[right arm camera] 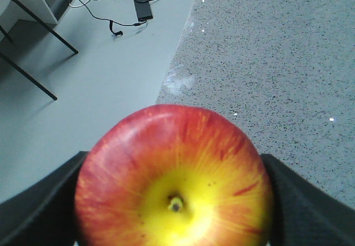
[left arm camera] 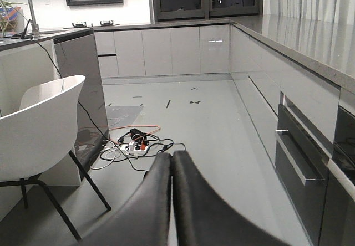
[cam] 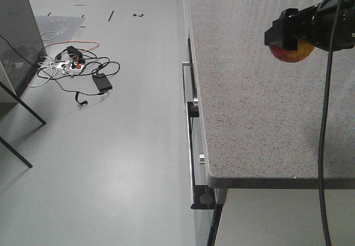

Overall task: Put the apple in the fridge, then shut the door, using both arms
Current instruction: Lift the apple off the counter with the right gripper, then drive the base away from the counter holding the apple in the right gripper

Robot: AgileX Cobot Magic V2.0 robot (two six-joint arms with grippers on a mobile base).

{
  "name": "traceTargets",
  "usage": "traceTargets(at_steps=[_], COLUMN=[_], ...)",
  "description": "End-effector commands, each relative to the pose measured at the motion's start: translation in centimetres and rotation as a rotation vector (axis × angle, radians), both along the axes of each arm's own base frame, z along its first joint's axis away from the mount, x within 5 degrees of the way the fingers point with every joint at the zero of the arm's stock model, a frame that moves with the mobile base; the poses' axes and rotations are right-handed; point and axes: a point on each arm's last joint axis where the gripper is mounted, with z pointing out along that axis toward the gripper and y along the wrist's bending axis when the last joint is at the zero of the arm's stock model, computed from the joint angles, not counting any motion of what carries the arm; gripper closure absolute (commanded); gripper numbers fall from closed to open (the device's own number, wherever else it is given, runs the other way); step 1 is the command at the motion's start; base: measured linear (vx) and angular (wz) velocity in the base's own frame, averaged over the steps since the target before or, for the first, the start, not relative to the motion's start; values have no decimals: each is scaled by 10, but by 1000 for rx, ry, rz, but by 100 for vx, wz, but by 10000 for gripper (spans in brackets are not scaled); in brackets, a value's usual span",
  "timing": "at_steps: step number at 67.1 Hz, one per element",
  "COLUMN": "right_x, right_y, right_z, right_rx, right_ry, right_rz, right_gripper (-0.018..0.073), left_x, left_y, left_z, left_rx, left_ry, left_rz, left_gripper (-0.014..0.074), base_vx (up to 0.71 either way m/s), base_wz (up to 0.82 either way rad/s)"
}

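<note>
The apple point(right arm camera: 183, 146), red with yellow streaks and its stem dimple facing the camera, fills the right wrist view. My right gripper point(right arm camera: 175, 207) is shut on it, with a black finger point(right arm camera: 39, 207) on each side. In the front view the same gripper point(cam: 289, 40) holds the apple point(cam: 292, 54) well above the speckled grey countertop point(cam: 249, 118), near its far right. My left gripper point(left arm camera: 172, 165) is shut with its fingers pressed together on nothing, and it hangs over the floor. The fridge and its door are out of view.
A black cable point(cam: 324, 146) hangs down from the right arm across the counter. Drawer handles point(cam: 184, 85) jut from the counter front. A power strip and tangled cables point(cam: 75, 66) lie on the grey floor. A white chair point(left arm camera: 39, 124) stands beside a dark glossy cabinet side point(left arm camera: 80, 85).
</note>
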Motion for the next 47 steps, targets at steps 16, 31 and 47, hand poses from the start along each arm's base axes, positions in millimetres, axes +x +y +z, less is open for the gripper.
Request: traceTargets(at_steps=[16, 31, 47], right_x=[-7, -7, -7], right_y=[-1, -1, -1], right_z=[27, 27, 27], right_rx=[20, 20, 20], right_ry=[-135, -135, -135], right_rz=[-8, -8, -8], right_gripper=[458, 458, 458], left_x=[0, 0, 0], left_y=[-2, -2, -2], left_z=[1, 1, 1], left_rx=[6, 6, 6], left_ry=[-63, -63, -63], left_rz=[-25, -25, -25], left_gripper=[604, 604, 604], base_vx=[0, 0, -1], base_wz=[3, 9, 23])
